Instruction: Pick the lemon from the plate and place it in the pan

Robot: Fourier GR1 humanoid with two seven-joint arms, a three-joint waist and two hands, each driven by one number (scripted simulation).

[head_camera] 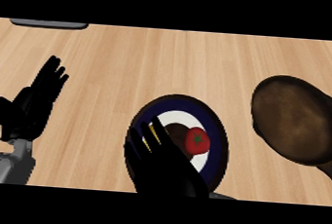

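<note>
a: right hand [166, 175], fingers straight and open, covers the plate's [222, 132] near side. the lemon [154, 131] is a yellow sliver between its fingers.

b: a tomato [198, 140] lies just right of the fingertips. the pan [298, 121] sits further right across bare tabletop [165, 60], handle cut off. left hand [36, 100] rests open, far left.

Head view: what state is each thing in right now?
Pan, empty.
Plate, holding two items.
Red fruit, lying on the plate, not held.
Yellow item, on the plate, mostly hidden behind the right robot hand.
Right robot hand, open, over the plate.
Left robot hand, open, resting at left.
</note>
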